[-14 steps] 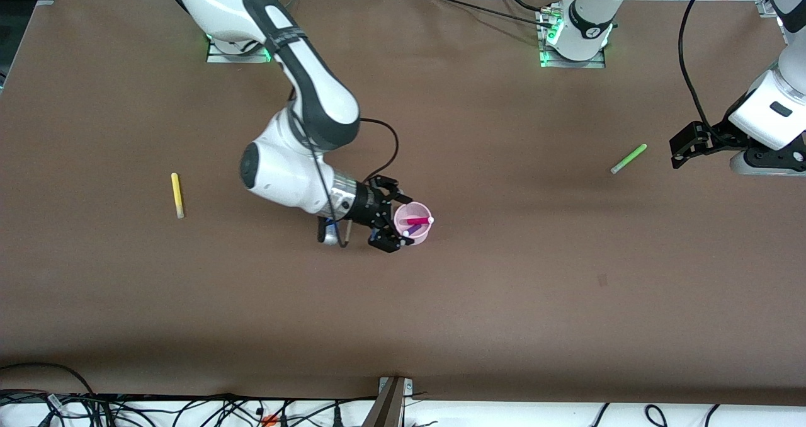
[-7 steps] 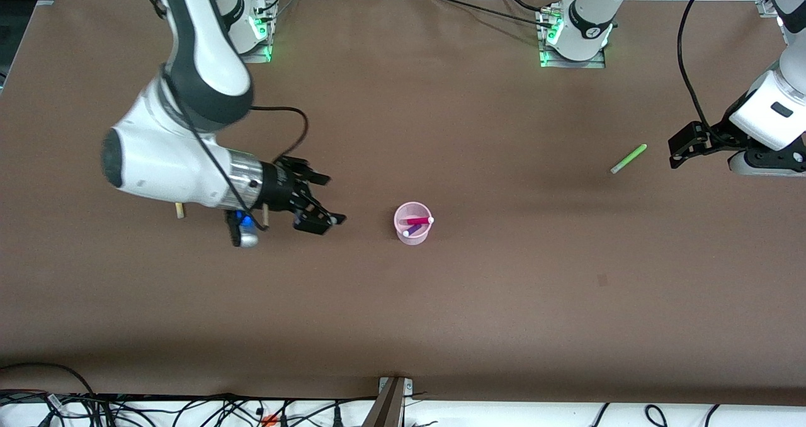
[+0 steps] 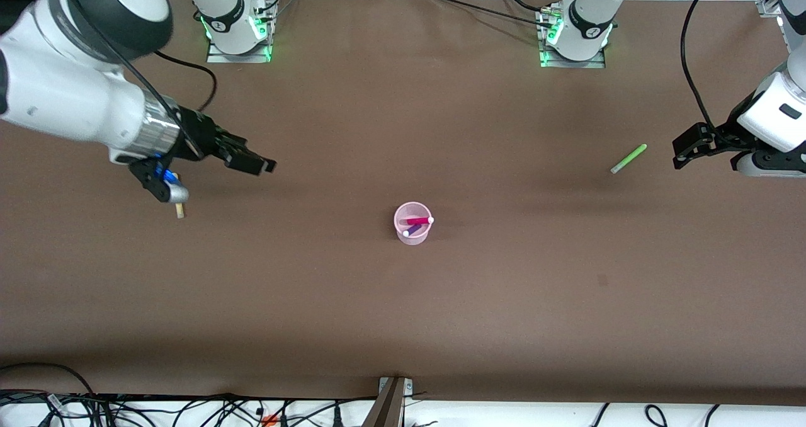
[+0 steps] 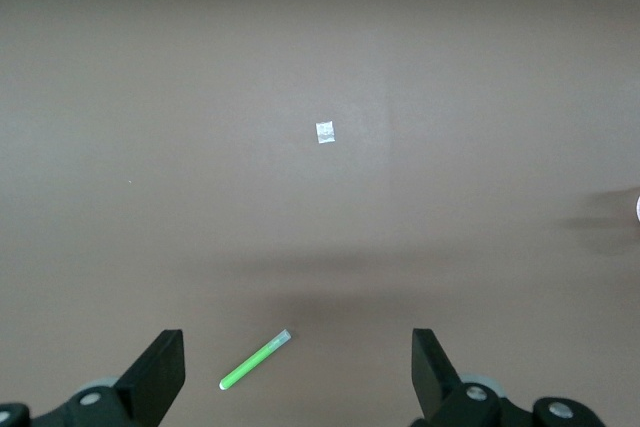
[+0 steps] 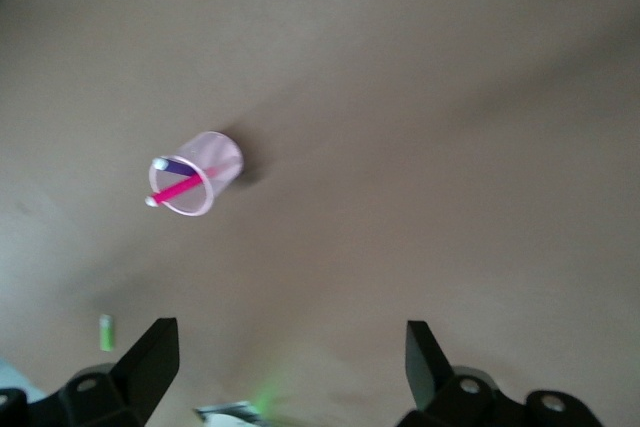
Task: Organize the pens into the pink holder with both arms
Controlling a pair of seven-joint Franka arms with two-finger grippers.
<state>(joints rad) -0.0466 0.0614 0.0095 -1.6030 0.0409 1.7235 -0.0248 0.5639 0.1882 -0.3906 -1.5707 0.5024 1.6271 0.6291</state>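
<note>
The pink holder [image 3: 412, 231] stands mid-table with the magenta-pink pen [image 3: 418, 220] and the purple pen [image 3: 412, 230] in it. It also shows in the right wrist view [image 5: 222, 154]. The light green pen [image 3: 628, 159] lies toward the left arm's end of the table. My left gripper [image 3: 681, 152] is beside it, open and empty, and the pen shows between its fingers in the left wrist view [image 4: 254, 360]. My right gripper [image 3: 255, 157] is open and empty in the air. The right wrist covers most of the yellow pen; only its pale end [image 3: 180, 211] shows.
A small white scrap [image 4: 324, 132] lies on the brown table past the green pen. The two arm bases [image 3: 234, 33] [image 3: 574, 39] stand along the table's back edge. Cables hang along the edge nearest the front camera [image 3: 189, 411].
My right arm has swung away from the pink holder toward its own end of the table and now hangs over the yellow pen. The left arm has barely moved.
</note>
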